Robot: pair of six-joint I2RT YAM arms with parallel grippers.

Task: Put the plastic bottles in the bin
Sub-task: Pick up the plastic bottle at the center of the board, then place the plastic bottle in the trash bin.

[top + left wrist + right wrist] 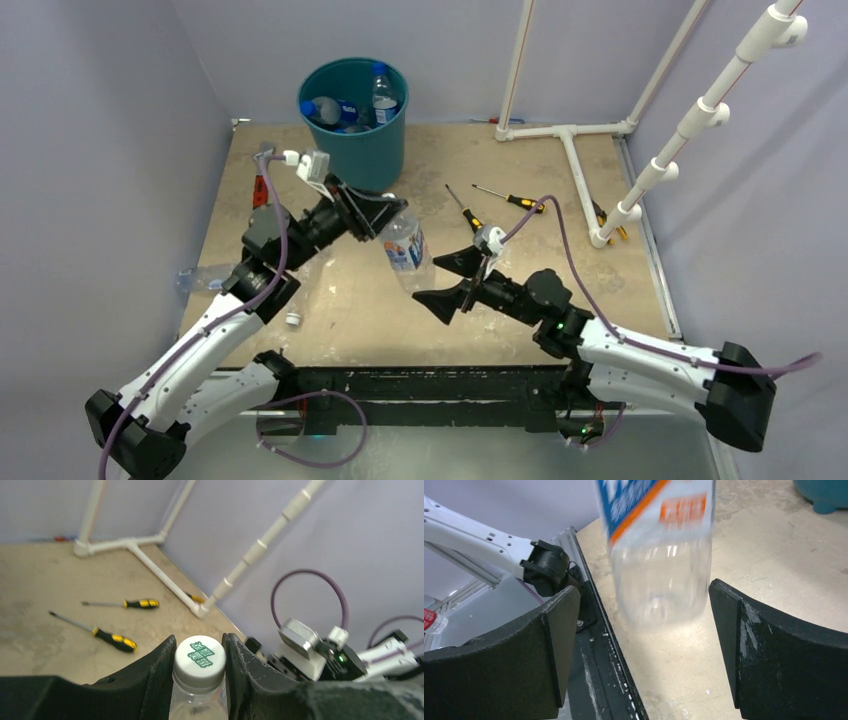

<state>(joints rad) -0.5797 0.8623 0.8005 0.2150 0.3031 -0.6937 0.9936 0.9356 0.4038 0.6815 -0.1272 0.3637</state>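
Observation:
My left gripper [384, 222] [199, 640] is shut on the neck of a clear plastic bottle [405, 252] with a white cap [201, 656] and a blue-and-orange label. The bottle hangs above the table, just in front of the teal bin [352, 125]. The bin holds several bottles. My right gripper [450, 281] [644, 592] stands open right of the held bottle [659, 555], its fingers wide on either side of the base without touching. Another clear bottle [203, 278] lies at the table's left edge.
Two screwdrivers [462, 209] [512, 199] lie behind my right gripper, a third [601, 216] by the white pipe frame [575, 150]. A clear bottle with a white cap [292, 320] lies near the left arm. A red-labelled bottle [430, 620] shows off the table's near edge.

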